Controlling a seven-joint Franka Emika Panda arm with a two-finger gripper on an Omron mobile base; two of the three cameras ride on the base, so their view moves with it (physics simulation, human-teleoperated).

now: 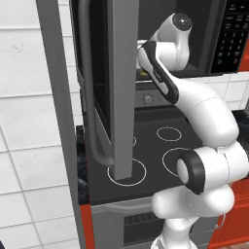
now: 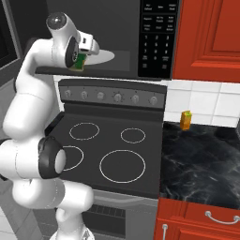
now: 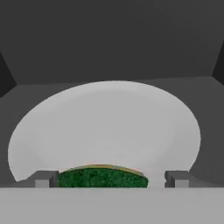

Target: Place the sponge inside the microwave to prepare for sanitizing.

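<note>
Sponge (image 3: 101,177) lies on the white turntable (image 3: 109,127) inside the microwave (image 2: 157,42), at six o'clock in the hand view, between the gripper (image 3: 107,179) fingertips, which stand apart with a gap only on the right side.

This was a home kitchen. A black four-ring stove (image 2: 112,145) with a row of knobs (image 2: 110,96) stood under a dark grey microwave (image 2: 157,37) whose door (image 1: 104,87) hung open. To the right lay a dark marbled counter (image 2: 201,159) between red cabinets (image 2: 211,37), backed by white wall tiles (image 2: 201,101).
</note>
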